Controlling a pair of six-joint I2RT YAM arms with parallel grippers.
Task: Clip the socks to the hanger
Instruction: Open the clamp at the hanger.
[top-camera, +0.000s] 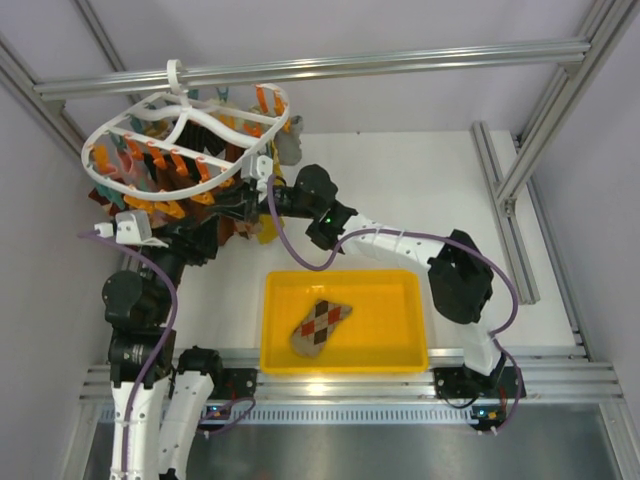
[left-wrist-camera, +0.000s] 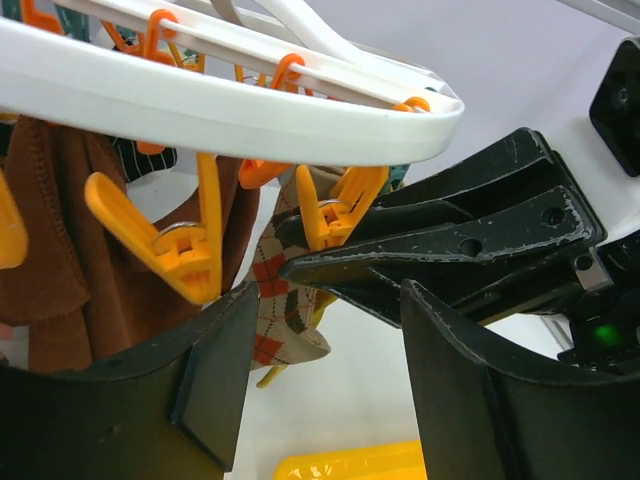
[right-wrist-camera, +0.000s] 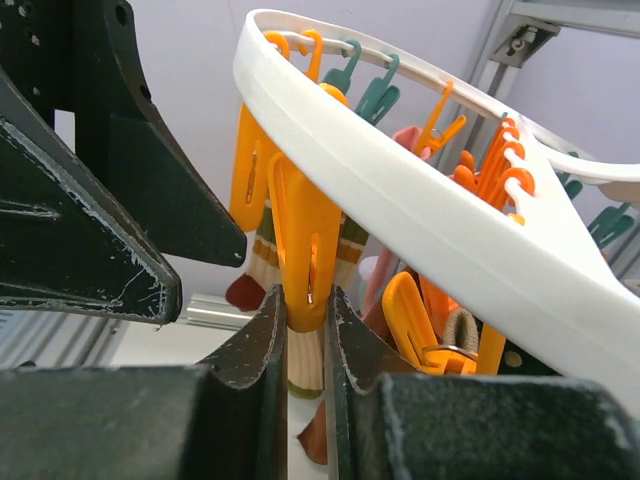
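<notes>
The right gripper (right-wrist-camera: 305, 305) is clamped on an orange clip (right-wrist-camera: 305, 240), its fingers pressed to the clip's two sides. A ribbed, striped sock (right-wrist-camera: 305, 365) shows between them, hanging beyond the clip. Whether the clip's mouth already bites the argyle sock cannot be told. Done well, this step calls for a gentle, even release: ease the squeeze without pulling down or sideways, so the clip shuts on a good depth of cuff and the hanger does not swing, and only then draw back. The left gripper (left-wrist-camera: 330, 290), close beside and just below the right one, stands wide apart and holds nothing. The argyle sock hangs just beyond its gap, so it looks well placed to catch the sock should the clip miss. The sock is tan with red, white and dark-brown diamonds, limp and slightly twisted, its lower end hanging free. Past both grippers the white hanger (right-wrist-camera: 400, 190) tilts from its hook, rimmed with orange and teal clips, with brown socks (left-wrist-camera: 60, 250) pegged to the left gripper's left. Well back toward the arm bases, a second sock (top-camera: 322, 325) of the same pattern lies in a yellow tray (top-camera: 275, 290).
</notes>
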